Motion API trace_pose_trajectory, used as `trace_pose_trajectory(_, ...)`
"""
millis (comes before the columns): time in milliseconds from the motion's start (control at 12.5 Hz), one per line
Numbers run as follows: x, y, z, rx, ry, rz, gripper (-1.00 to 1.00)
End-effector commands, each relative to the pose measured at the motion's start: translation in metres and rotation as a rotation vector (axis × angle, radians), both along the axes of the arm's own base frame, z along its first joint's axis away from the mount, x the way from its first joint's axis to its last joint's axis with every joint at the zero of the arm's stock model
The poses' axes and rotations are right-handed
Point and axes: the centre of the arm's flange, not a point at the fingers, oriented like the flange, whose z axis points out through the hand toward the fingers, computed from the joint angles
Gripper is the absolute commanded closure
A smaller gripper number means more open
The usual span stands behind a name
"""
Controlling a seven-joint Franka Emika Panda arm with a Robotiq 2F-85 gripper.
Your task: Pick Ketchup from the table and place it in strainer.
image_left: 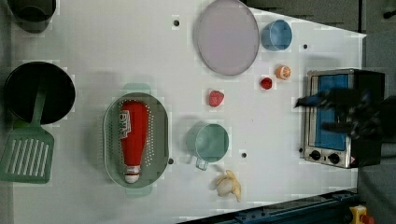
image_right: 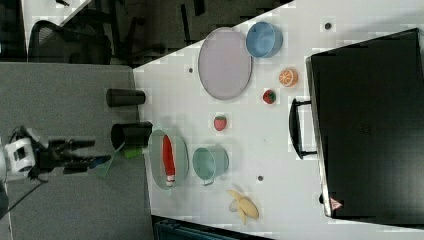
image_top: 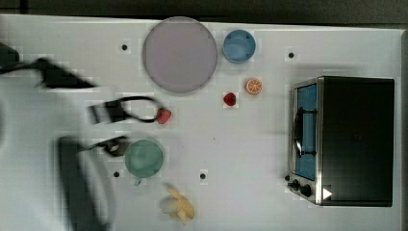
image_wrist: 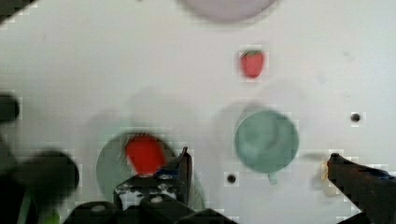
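The Ketchup (image_left: 134,137), a long red bottle with a white cap, lies lengthwise inside the pale mint strainer (image_left: 112,140) in the left view. The right view has the Ketchup (image_right: 168,159) resting in the strainer (image_right: 156,167) too. In the wrist view only the red body of the Ketchup (image_wrist: 144,154) is seen, inside the strainer (image_wrist: 109,163). My gripper (image_wrist: 259,161) is open with nothing between its fingers. It hangs high above the table, well apart from the bottle. In the right view the gripper (image_right: 87,152) is off the table's edge.
A green cup (image_left: 208,142) stands beside the strainer, with a banana (image_left: 229,185) and a strawberry (image_left: 215,98) near it. A grey plate (image_left: 227,36), a blue cup (image_left: 276,35), an orange slice (image_left: 283,72) and a toaster oven (image_left: 334,116) lie farther off. A black pot (image_left: 39,92) and a green spatula (image_left: 27,154) sit beyond the strainer.
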Motion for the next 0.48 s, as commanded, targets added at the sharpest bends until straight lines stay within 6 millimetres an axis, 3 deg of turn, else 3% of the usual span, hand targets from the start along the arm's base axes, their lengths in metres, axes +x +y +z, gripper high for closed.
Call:
trace_pose_trajectory(80, 0.024, -0.111, 0.005, -0.006, 0.024, -0.242, -1.00)
trace_pose_trajectory(320, 0.026, -0.178, 0.006, -0.004, 0.035, -0.351, -1.00)
trace_pose_trajectory(480, 0.025, -0.202, 0.005, -0.024, 0.039, -0.338, -1.00)
